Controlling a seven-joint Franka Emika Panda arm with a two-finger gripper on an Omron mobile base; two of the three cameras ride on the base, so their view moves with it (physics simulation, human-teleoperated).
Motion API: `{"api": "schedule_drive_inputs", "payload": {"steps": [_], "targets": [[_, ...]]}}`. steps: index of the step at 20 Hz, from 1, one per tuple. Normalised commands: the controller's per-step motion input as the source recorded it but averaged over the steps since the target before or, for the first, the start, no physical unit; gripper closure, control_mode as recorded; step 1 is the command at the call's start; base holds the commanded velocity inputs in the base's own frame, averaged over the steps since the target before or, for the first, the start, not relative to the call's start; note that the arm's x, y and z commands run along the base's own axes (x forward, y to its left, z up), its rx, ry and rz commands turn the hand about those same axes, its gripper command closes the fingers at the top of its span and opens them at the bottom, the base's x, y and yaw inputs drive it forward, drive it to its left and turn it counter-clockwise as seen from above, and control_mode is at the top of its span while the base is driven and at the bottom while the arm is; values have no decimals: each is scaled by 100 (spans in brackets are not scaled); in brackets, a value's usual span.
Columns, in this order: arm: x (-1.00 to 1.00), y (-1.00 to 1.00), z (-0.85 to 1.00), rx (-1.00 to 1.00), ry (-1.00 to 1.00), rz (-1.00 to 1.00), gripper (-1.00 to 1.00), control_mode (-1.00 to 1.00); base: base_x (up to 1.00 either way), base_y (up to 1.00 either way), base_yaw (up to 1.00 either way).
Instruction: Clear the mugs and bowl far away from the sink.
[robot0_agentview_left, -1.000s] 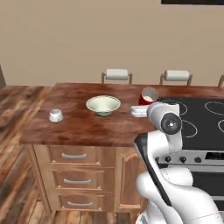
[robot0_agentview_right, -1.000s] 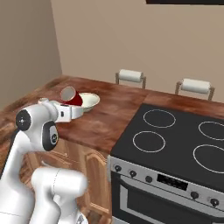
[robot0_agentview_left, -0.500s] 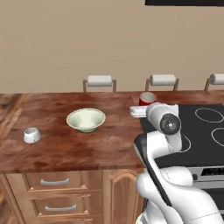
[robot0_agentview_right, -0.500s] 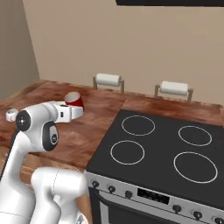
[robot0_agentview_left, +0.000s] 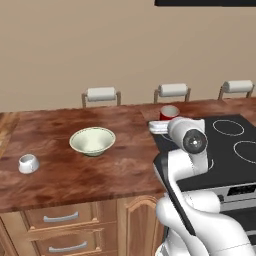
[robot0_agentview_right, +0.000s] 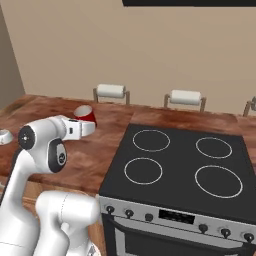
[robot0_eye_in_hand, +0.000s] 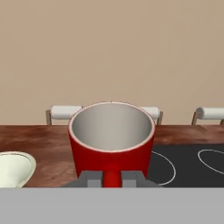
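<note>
Left base view: wooden surface (robot0_agentview_left: 75, 175) stretching across, pale green-cream bowl (robot0_agentview_left: 92, 141) sitting upright near its middle, white mug (robot0_agentview_left: 28, 163) well apart to the left near the front edge. Red mug (robot0_agentview_left: 169, 112) up by the seam between wood and black stovetop (robot0_agentview_left: 227, 150), partly hidden behind the white arm (robot0_agentview_left: 187, 150). Three chair backs (robot0_agentview_left: 101, 95) lined up beyond the far edge, against the beige wall.

Right base view: red mug (robot0_agentview_right: 85, 114) again, tilted, rim toward the camera, pale inside showing, right at the end of the arm's wrist. Fingers themselves hidden behind the wrist here. Stovetop (robot0_agentview_right: 185, 170) with four ring marks to the right, knobs along its front. Part of the white mug at the left edge.

Hand view: red mug (robot0_eye_in_hand: 112, 138) dead centre, mouth open toward the lens, grey-white inside. Fingers (robot0_eye_in_hand: 92, 178) pressed to either side of the mug's narrow red part at the bottom — clamped on it, by the look. Bowl rim (robot0_eye_in_hand: 17, 168) low on the left, stovetop ring (robot0_eye_in_hand: 164, 168) just right of the mug, chair backs behind.
</note>
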Motion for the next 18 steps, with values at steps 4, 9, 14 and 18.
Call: {"api": "schedule_drive_inputs", "payload": {"steps": [4,9,14,18], "targets": [[0,0,0,0,0,0,100,100,0,30,0],[0,0,0,0,0,0,100,100,0,59,0],[5,2,-8,0,10,0,100,-100,9,36,0],[35,1,-48,0,57,0,100,-100,0,0,0]]}}
